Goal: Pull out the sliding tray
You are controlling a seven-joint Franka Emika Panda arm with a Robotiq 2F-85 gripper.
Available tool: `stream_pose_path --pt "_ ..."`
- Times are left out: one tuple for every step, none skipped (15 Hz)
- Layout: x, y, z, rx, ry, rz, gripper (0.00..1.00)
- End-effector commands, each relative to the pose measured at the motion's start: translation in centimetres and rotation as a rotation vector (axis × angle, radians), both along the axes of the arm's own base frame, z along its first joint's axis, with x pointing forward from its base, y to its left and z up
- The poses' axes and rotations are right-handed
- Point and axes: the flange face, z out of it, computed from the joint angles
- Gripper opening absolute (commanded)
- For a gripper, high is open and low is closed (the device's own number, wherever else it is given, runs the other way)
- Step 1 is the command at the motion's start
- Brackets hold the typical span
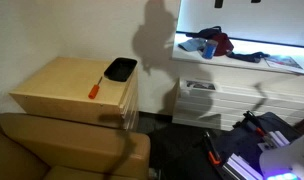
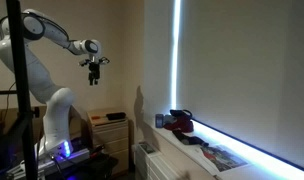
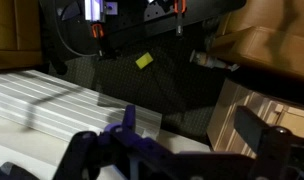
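Jaws spread wide, the black Robotiq gripper (image 2: 93,76) hangs high, far from the thin pale tan wood sliding tray (image 1: 131,93), seemingly pushed in beneath the pale wood cabinet top (image 1: 67,82); it should hook that front edge squarely, then pull straight.

Sliding tray (image 1: 131,88): thin flat pale tan wood board, same finish as the cabinet (image 1: 62,85), sitting level just under its top. Looks pushed in, flush with the front. Only a narrow edge shows, too small for detail.
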Motion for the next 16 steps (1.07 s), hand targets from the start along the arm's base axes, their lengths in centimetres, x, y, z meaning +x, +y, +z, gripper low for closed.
stream_pose_path --pt "0.0 0.0 0.1 0.000 0.001 0.000 1.00" --pt "0.1 1.0 -1.6 0.034 0.011 -0.008 1.00" --pt "0.1 1.9 -2.5 0.049 0.006 -0.018 1.00" --pt "0.1 2.8 -3.3 0.069 -0.006 -0.033 1.00" --pt "0.3 3.7 -4.1 0.096 -0.008 -0.055 1.00" --pt "0.4 4.6 -4.8 0.108 -0.003 -0.068 1.00" --pt "0.4 5.4 -5.4 0.121 -0.008 -0.069 1.00" --pt "0.5 6.2 -6.1 0.122 -0.008 -0.073 1.00" --pt "0.5 6.8 -6.9 0.122 -0.013 -0.076 1.00" --pt "0.6 7.2 -8.0 0.120 -0.025 -0.080 1.00" --pt "0.5 7.3 -9.0 0.106 -0.045 -0.085 1.00" --pt "0.7 7.6 -9.9 0.102 -0.060 -0.096 1.00" --pt "0.9 7.8 -10.2 0.097 -0.071 -0.109 1.00" --pt "0.8 7.5 -8.8 0.101 -0.053 -0.088 1.00" --pt "0.9 7.6 -9.3 0.098 -0.050 -0.090 1.00" --pt "0.9 7.6 -9.3 0.098 -0.049 -0.089 1.00"
